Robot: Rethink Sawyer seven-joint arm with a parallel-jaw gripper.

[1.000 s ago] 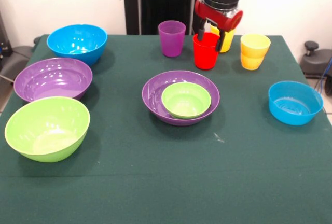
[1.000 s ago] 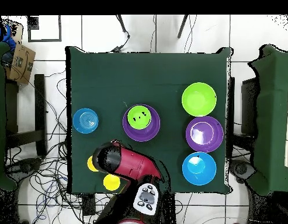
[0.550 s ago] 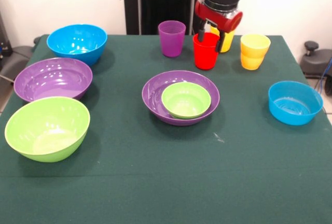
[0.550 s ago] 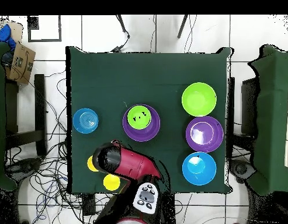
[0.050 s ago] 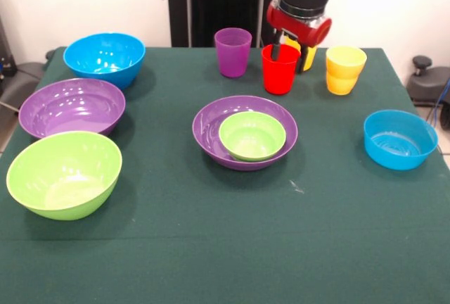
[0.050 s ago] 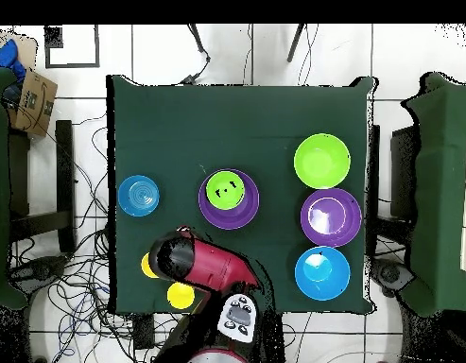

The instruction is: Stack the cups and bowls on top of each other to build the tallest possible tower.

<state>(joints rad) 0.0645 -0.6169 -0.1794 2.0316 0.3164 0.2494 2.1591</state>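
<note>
STEP: grasping red cup [image 5: 279, 70] | CLAW: my claw [image 5: 288, 52] straddles its right rim, one finger inside, one outside; closure on the wall cannot be told | TOWER: small green bowl [image 5: 252, 135] nested in purple bowl [image 5: 211, 124], mid-desk [image 5: 211, 248] | NEXT: likely pinch wall, lift clear, carry onto green bowl.
</note>
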